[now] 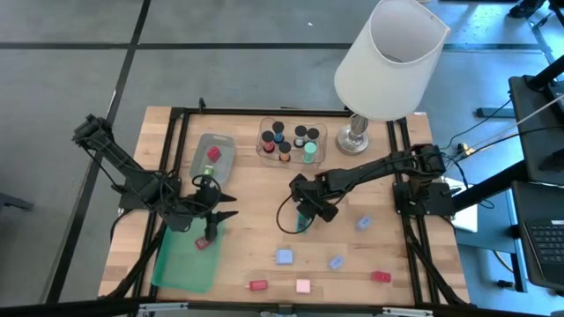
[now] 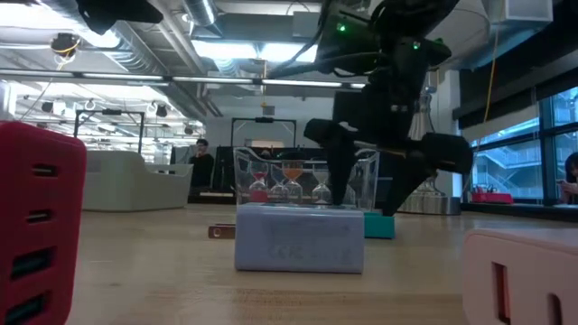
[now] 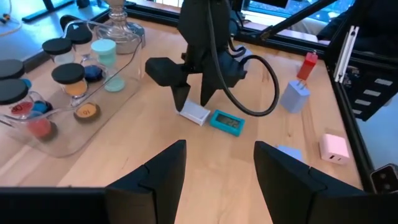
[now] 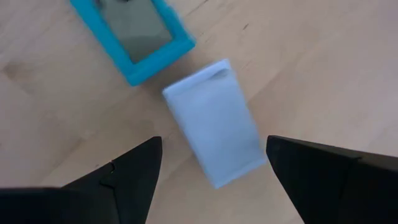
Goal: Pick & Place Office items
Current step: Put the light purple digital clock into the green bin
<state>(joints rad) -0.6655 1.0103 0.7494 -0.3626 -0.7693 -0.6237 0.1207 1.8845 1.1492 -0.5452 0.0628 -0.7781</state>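
Observation:
My right gripper stands open, pointing steeply down at mid-table over a small pale block that lies flat on the wood. One finger is on each side of the block, without touching it. A teal-framed device lies flat just beside the block. The left wrist view shows the same gripper just above the pale block and the teal device. My left gripper is open with nothing in it. It hovers at the table's left over the green lid, near a red piece.
A clear tray of coloured cylinders with mostly black tops stands at the far middle, beside the big white-shaded lamp. Another clear tray at far left holds a red piece. Loose blocks lie toward the near edge: blue, pink, red.

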